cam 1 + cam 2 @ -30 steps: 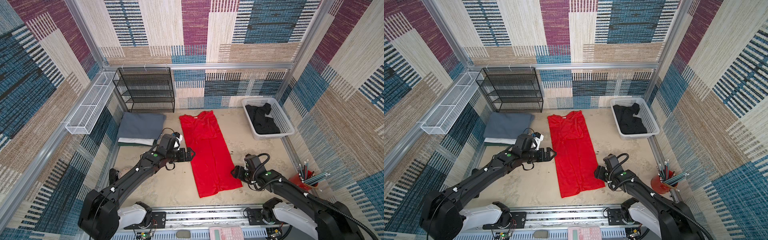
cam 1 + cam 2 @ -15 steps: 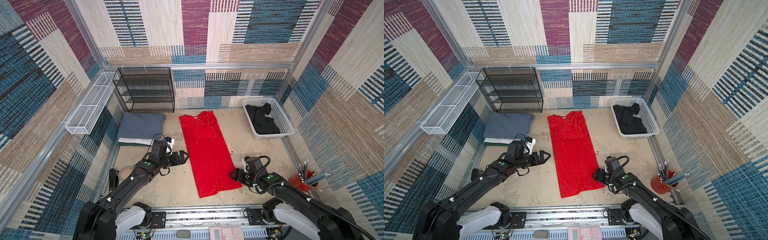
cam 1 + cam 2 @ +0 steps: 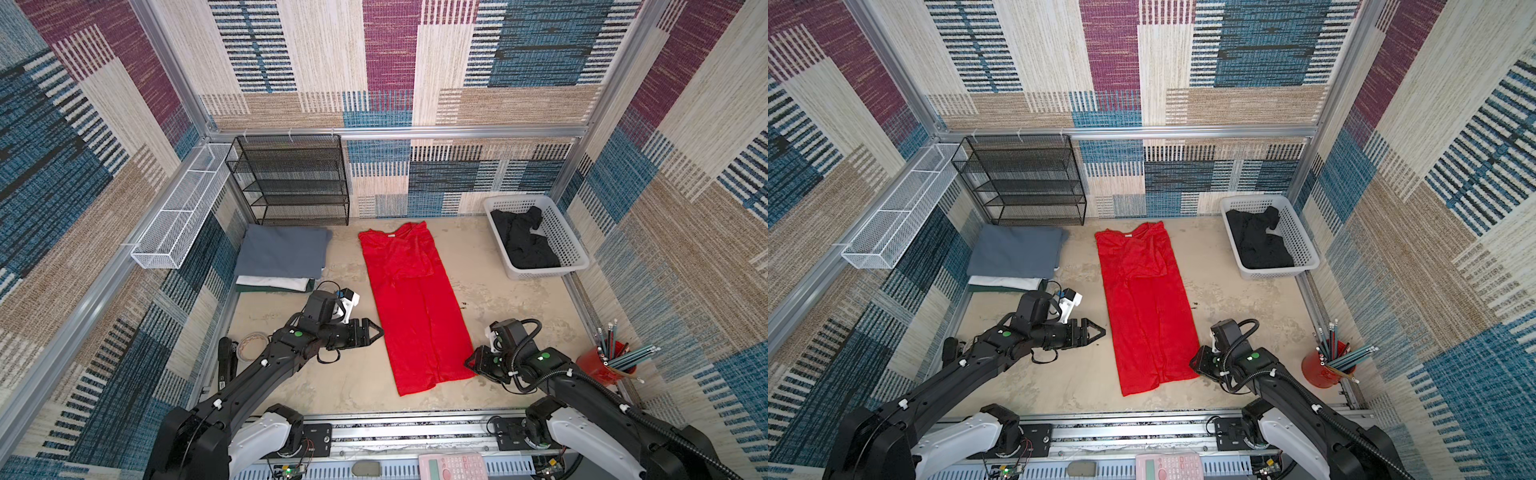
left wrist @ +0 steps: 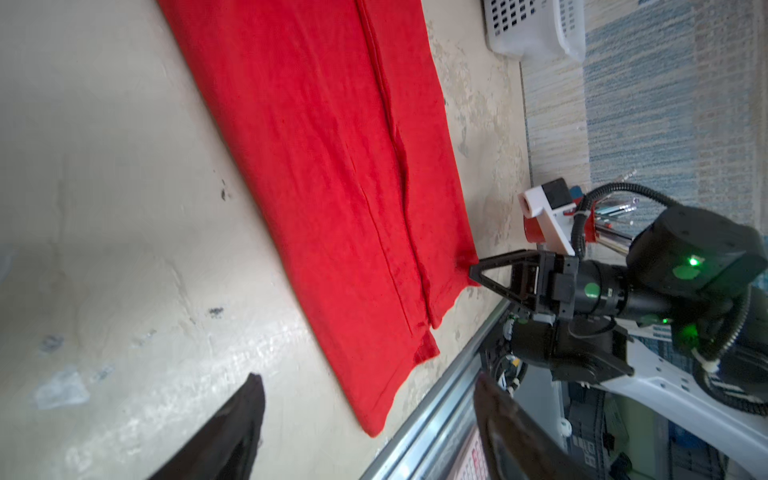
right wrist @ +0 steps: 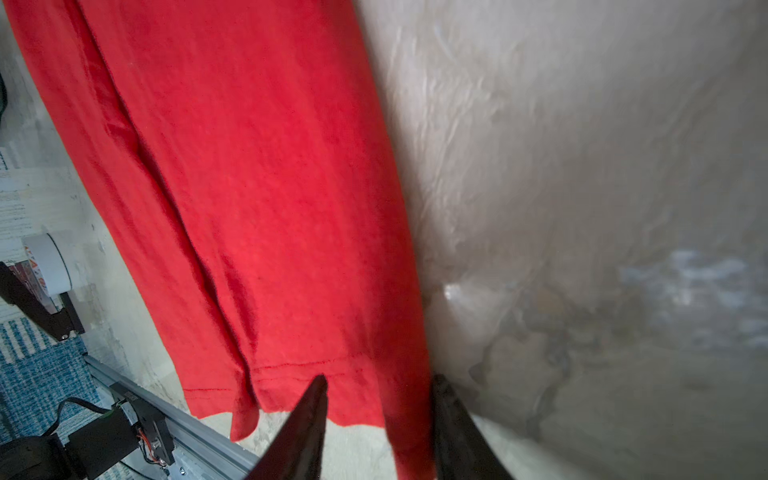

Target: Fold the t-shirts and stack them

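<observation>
While the red t-shirt [image 3: 415, 307] lies in both top views as a long narrow strip down the middle of the table [image 3: 332, 386], collar far and hem near, the fold in hand looks to be hem up toward collar. The left gripper [image 3: 376, 331] hangs just beside the strip's left edge, clear of it, jaws spread and empty. To match its partner, it should go to the near left corner. The right gripper [image 3: 1194, 361] sits at the near right corner. A grey t-shirt [image 3: 282, 253] tops the folded pile at far left, and a black t-shirt [image 3: 523, 245] lies in the white basket [image 3: 575, 266].

From the left wrist, the right gripper [image 4: 473, 270] touches the hem corner. The layers there lie offset, so the grip should take both.

From the right wrist, its fingers [image 5: 316, 399] straddle that corner, partly apart and not yet pinching. I judge a deeper bite, past the hem's stitch line, safer before lifting.
</observation>
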Controlling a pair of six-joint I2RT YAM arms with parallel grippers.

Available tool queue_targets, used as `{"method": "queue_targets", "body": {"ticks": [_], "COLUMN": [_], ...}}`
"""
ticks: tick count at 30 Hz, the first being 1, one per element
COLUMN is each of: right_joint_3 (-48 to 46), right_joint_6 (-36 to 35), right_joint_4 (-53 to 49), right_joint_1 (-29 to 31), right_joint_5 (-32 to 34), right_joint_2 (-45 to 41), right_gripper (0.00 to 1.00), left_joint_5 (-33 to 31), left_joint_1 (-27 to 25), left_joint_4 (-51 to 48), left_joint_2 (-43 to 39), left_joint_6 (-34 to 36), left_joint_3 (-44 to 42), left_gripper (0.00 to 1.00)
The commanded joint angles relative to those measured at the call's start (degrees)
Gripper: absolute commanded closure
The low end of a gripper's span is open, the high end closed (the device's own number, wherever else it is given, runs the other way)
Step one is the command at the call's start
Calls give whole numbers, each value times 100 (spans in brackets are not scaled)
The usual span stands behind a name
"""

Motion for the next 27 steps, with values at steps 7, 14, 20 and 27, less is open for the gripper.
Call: {"method": "queue_targets", "body": {"ticks": [7,14,20,27], "right_joint_3": [7,-54,-119,-178], "right_joint_6": [100,207,251,323], "right_joint_4": [224,552,663,808], "right_joint_1": [-3,1,1,-3], "right_joint_5": [-648,-859,-984,-1042], "right_joint_2": [120,-6,-108,-249], "right_gripper": [70,74,77,81], "left_joint_5": [25,-161,-670,-980], "left_joint_1": [-447,-1124,-1784,-2310], "left_joint_4": [-414,380,447,743], "left_joint_2": [-530,-272,97,724], "left_joint_6": [-344,-1090,-1338,-1719], "left_joint_3": [-572,-986,-828,-800], "left_gripper": [22,24,28,32]}}
